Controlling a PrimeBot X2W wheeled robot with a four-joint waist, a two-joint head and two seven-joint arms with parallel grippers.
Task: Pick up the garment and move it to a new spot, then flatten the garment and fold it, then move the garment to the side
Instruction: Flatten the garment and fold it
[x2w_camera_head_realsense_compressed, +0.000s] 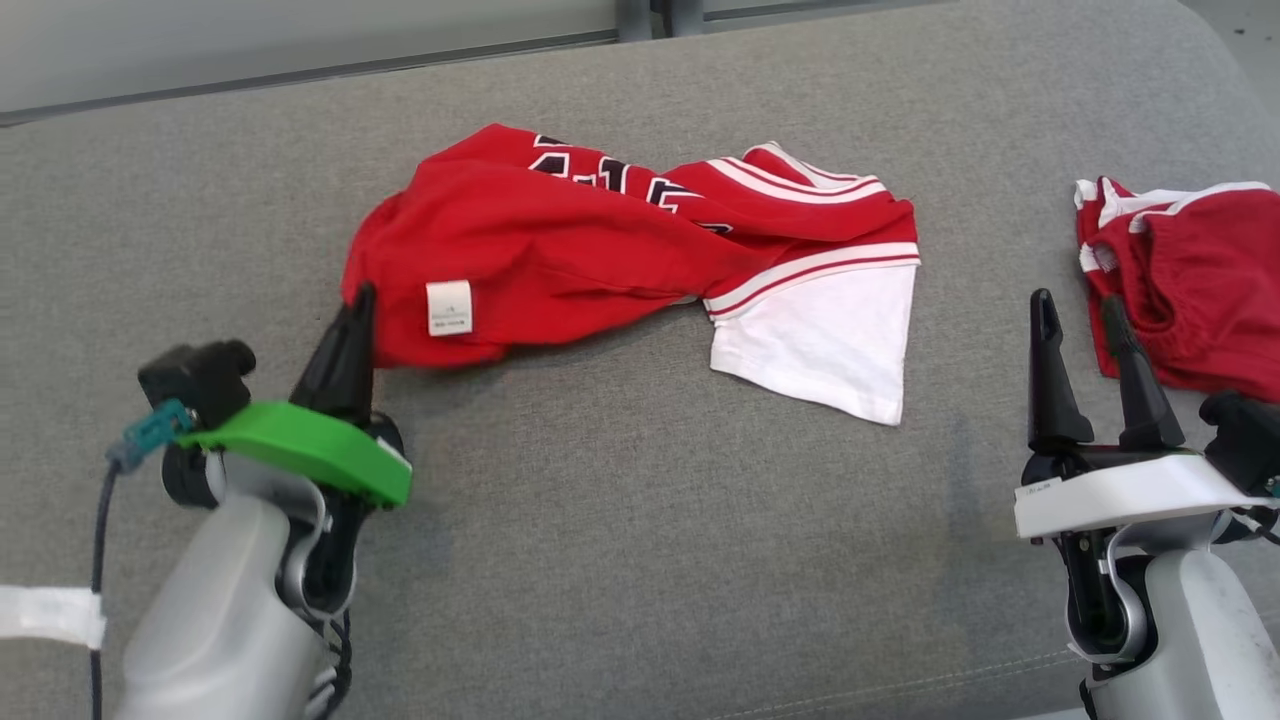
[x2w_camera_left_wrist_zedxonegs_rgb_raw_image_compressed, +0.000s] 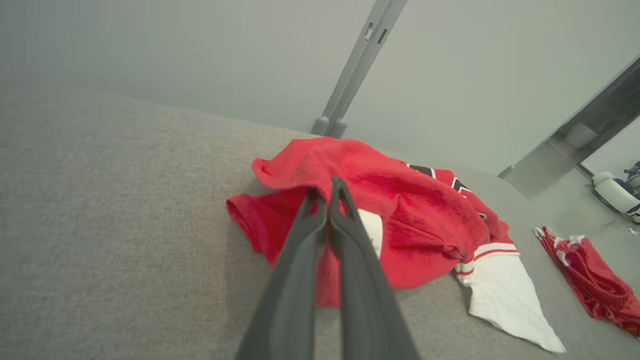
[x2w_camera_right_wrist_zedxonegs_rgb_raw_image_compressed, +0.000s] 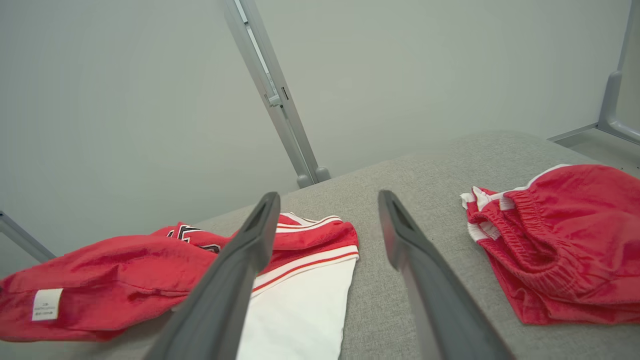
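The garment (x2w_camera_head_realsense_compressed: 560, 250) is a crumpled red jersey with white stripes, black lettering and a white panel, lying mid-surface on the grey cushion (x2w_camera_head_realsense_compressed: 640, 560). A white label shows near its left end. My left gripper (x2w_camera_head_realsense_compressed: 358, 300) is shut on the garment's left edge, and that end is bunched and slightly raised. In the left wrist view the closed fingers (x2w_camera_left_wrist_zedxonegs_rgb_raw_image_compressed: 300, 260) pinch red fabric of the garment (x2w_camera_left_wrist_zedxonegs_rgb_raw_image_compressed: 415, 225) at their tips. My right gripper (x2w_camera_head_realsense_compressed: 1078, 305) stands open over bare cushion, to the right of the white panel. Its fingers (x2w_camera_right_wrist_zedxonegs_rgb_raw_image_compressed: 235, 270) frame mostly bare cushion, with the garment (x2w_camera_right_wrist_zedxonegs_rgb_raw_image_compressed: 125, 280) at left.
A second red garment with white trim and an elastic waistband (x2w_camera_head_realsense_compressed: 1190, 280) lies crumpled at the far right, just beyond my right gripper. It also shows in the right wrist view (x2w_camera_right_wrist_zedxonegs_rgb_raw_image_compressed: 565, 240). A grey wall and metal posts (x2w_camera_right_wrist_zedxonegs_rgb_raw_image_compressed: 275, 100) stand behind the cushion.
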